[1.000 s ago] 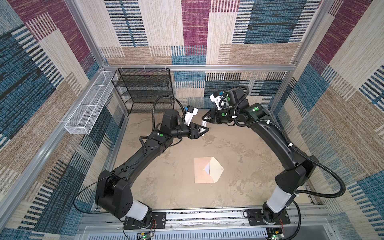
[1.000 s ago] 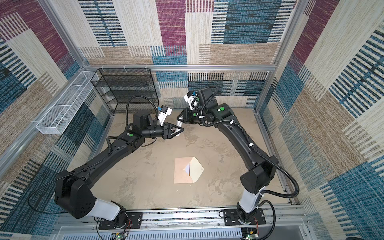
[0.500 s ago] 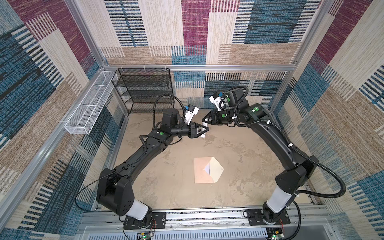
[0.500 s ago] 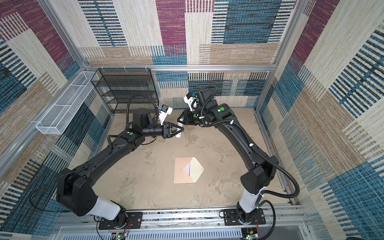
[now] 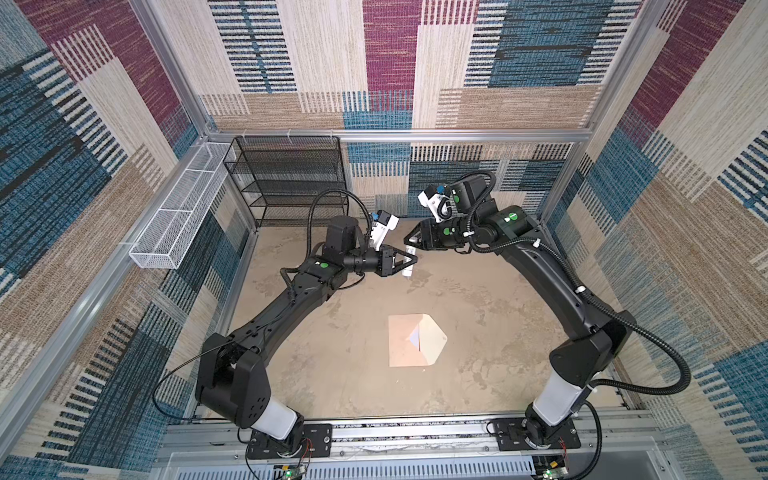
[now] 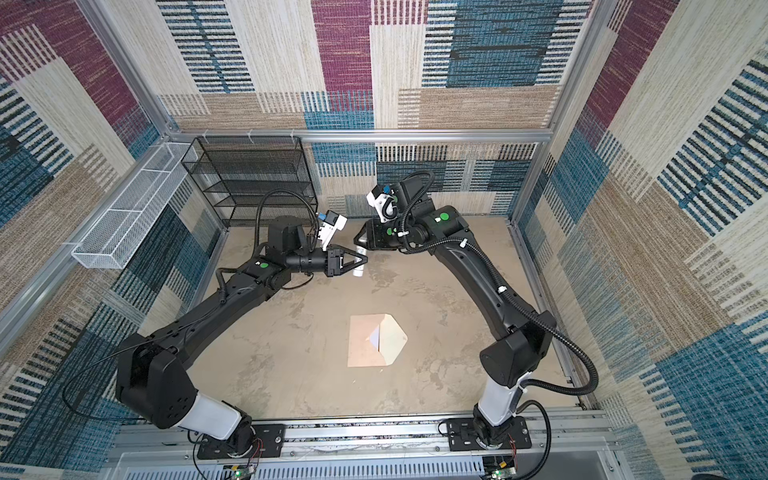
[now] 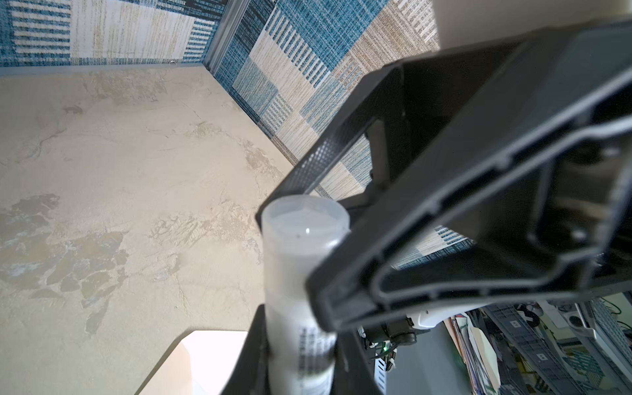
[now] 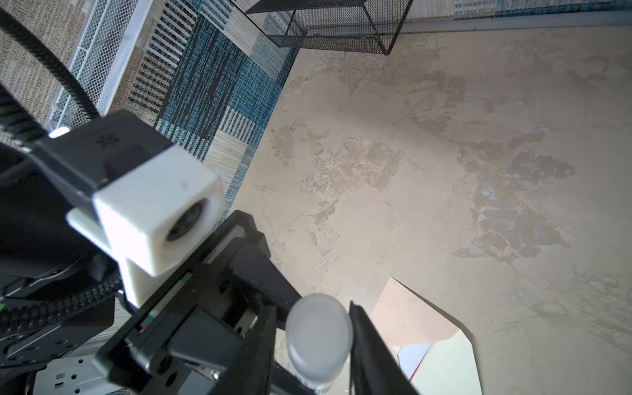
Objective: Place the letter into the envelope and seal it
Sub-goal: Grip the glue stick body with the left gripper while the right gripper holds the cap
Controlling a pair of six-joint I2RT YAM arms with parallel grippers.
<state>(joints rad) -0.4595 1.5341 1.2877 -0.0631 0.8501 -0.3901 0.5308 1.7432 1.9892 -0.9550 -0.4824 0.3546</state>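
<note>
Two claws meet above the worktop (image 5: 332,374): the left claw (image 5: 413,261) grips a white tube (image 5: 408,269); the right claw (image 5: 409,240) stands partly open; whether it is opening, closing or still I cannot tell. The letter (image 8: 412,357) sits inside the open envelope (image 5: 403,345). Sealing is the step in hand; the tube must likely reach the flap (image 5: 434,343).

Both top views look steeply down from high overhead, far enough to take in the whole table (image 5: 332,374), with the left claw (image 5: 413,261) and right claw (image 5: 407,241) set tip to tip. Each wrist camera sits just behind its own claw and looks along it at close range, facing the opposite claw. All four views share the tube (image 7: 297,266) between the claws and the envelope (image 8: 410,318), well apart from them.
</note>
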